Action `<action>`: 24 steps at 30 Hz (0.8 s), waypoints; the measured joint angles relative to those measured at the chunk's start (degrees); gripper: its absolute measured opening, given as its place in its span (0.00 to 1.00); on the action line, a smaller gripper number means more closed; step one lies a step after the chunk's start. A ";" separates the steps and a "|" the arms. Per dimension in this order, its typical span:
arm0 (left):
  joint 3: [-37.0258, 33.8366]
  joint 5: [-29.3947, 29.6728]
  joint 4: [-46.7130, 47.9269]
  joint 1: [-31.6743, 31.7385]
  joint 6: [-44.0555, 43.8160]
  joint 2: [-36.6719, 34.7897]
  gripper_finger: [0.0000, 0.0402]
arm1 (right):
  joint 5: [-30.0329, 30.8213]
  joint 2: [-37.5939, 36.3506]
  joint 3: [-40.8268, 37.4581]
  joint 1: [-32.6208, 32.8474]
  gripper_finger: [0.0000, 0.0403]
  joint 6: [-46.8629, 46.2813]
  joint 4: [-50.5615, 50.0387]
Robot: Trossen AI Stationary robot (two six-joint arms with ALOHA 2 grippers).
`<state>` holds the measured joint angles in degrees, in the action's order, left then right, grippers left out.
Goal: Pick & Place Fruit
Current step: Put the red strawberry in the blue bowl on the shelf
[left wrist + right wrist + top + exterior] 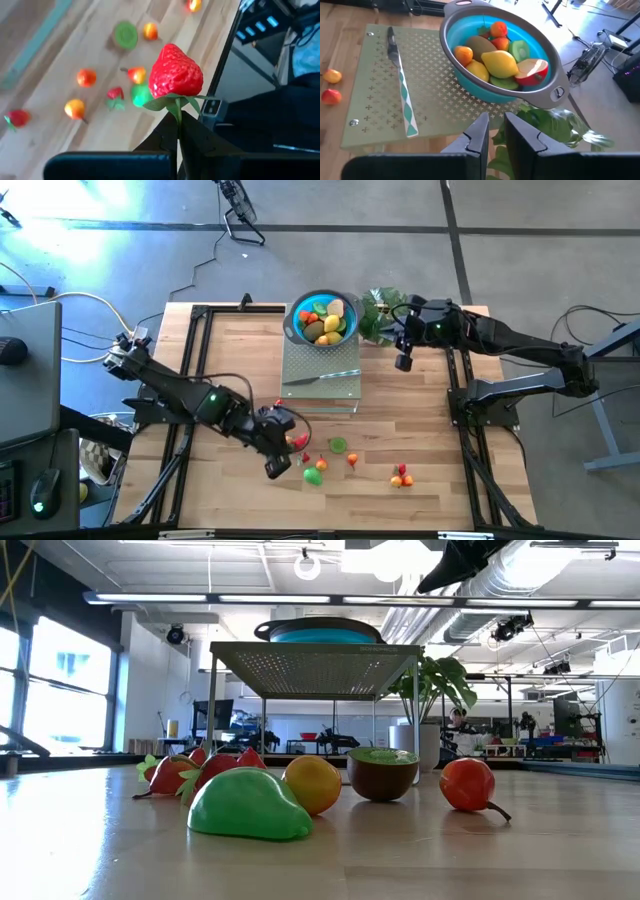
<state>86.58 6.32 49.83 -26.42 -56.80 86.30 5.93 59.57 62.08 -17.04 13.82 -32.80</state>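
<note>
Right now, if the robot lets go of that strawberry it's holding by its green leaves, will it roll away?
Probably only a little. The strawberry is cone-shaped, so it would likely wobble in a curve, not roll straight. Its leaves, pinched in the left end effector, look bendy and might act as a brake. It seems light, likely a hollow toy.

A robotics lab or workshop: an open hall with exposed ceiling ducts (520, 590) and strip lights (250, 598); a concrete floor (330, 205) with trailing cables; distant benches cluttered with equipment; a wooden table (400, 430) framed by black rails.
</note>
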 joint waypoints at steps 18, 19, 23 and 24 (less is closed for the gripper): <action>7.30 -5.98 4.94 20.05 27.29 0.00 0.00 | -0.08 0.00 0.00 0.00 0.13 0.00 0.02; 7.67 -5.98 5.23 21.41 28.61 0.02 0.00 | -0.08 0.00 0.00 0.00 0.13 -0.44 0.02; 8.56 -6.79 5.53 27.15 32.42 0.00 0.00 | -0.06 0.00 0.00 0.00 0.13 -2.00 0.04; 8.57 -7.31 5.62 28.64 32.93 0.00 0.00 | -0.06 0.00 -0.01 0.00 0.13 -2.02 0.04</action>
<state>95.15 -1.00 55.44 2.22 -23.87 86.30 5.87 59.57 62.08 -17.04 11.80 -32.76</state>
